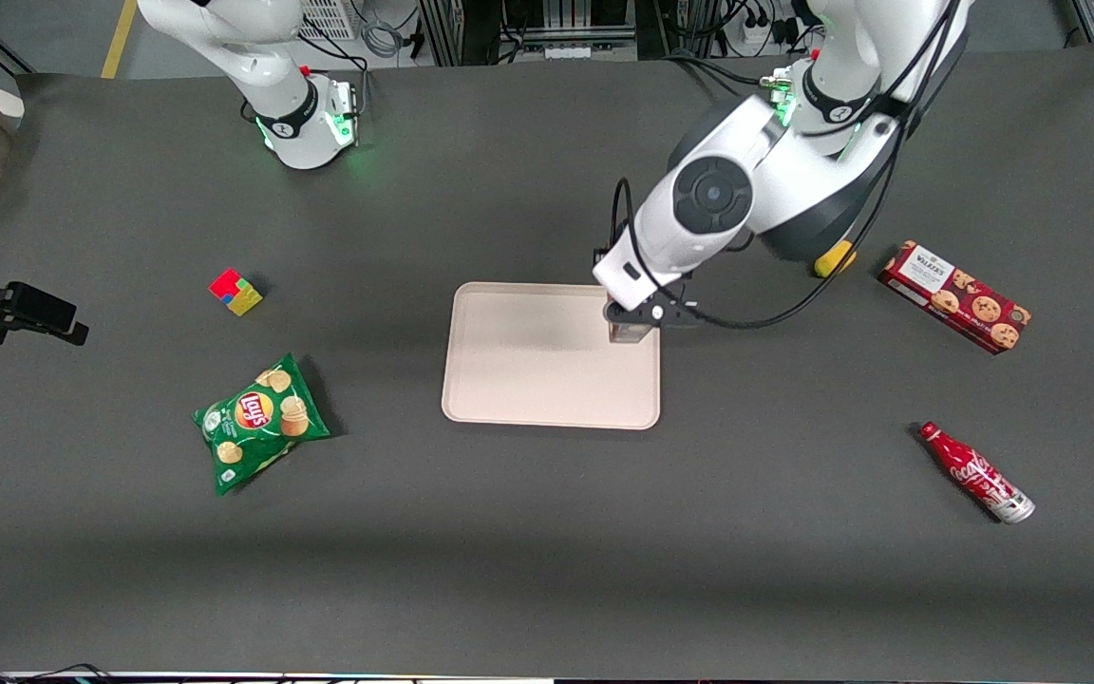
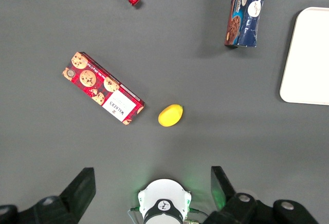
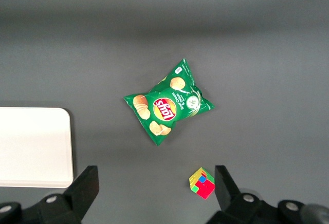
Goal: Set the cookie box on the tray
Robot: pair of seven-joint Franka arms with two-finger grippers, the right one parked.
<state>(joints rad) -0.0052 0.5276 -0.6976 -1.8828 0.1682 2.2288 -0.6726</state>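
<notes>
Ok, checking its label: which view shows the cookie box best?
Left wrist view: cookie box plainly seen beside the tray. Front view: the arm hides it, open claw over the tray's edge. Right wrist view: absent.

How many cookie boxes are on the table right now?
2. The red cookie box lies toward the working arm's end of the table. The navy cookie box is hidden by the arm in the front view; the claw hangs at the tray's edge.
</notes>
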